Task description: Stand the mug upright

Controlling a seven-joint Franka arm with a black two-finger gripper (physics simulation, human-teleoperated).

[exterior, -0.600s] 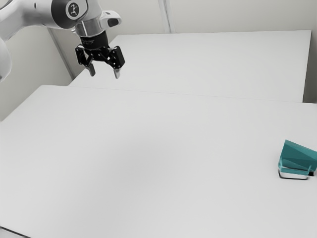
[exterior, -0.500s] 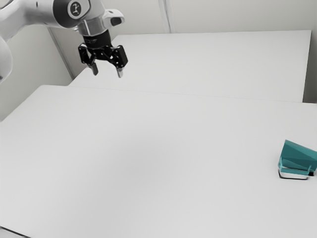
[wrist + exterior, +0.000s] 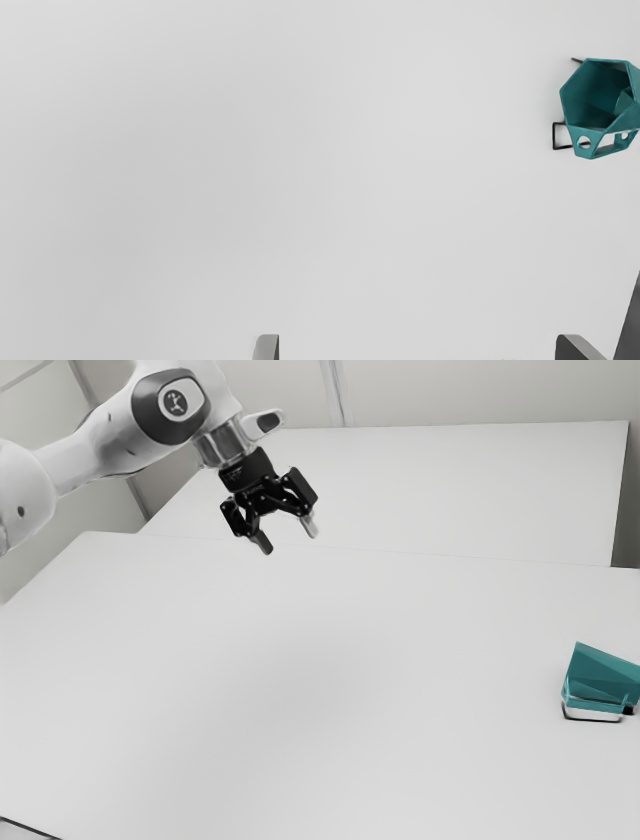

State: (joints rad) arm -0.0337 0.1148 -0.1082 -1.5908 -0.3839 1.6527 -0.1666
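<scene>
The mug point(image 3: 603, 678) sits on the white surface point(image 3: 300, 680) at the edge of the exterior view's right side, partly cut off there. It seems to lie on its side, its open mouth point(image 3: 592, 92) turned toward the gripper; a flat teal piece with holes, probably the handle point(image 3: 590, 154), juts from the body. A thin black frame point(image 3: 554, 136) shows beside and under it; whether that belongs to the mug, I cannot tell.

The gripper point(image 3: 287, 536) is well apart from the mug, raised over the surface and tilted. Its fingers point(image 3: 266, 347) stand wide apart with nothing between them.

The slanted walls look like the main risk: if the pads meet them at an angle, closing could squeeze the mug out or spin it. Coming in low and off line, a fingertip could strike the rim or snag in the handle's holes and push the mug farther off. A grip on the handle alone might let the body swing as it is lifted. Turning it upright too near the surface could drag the base's edge and twist it in the grip; letting go while it leans, or with the black frame caught beneath, could tip it over again.
</scene>
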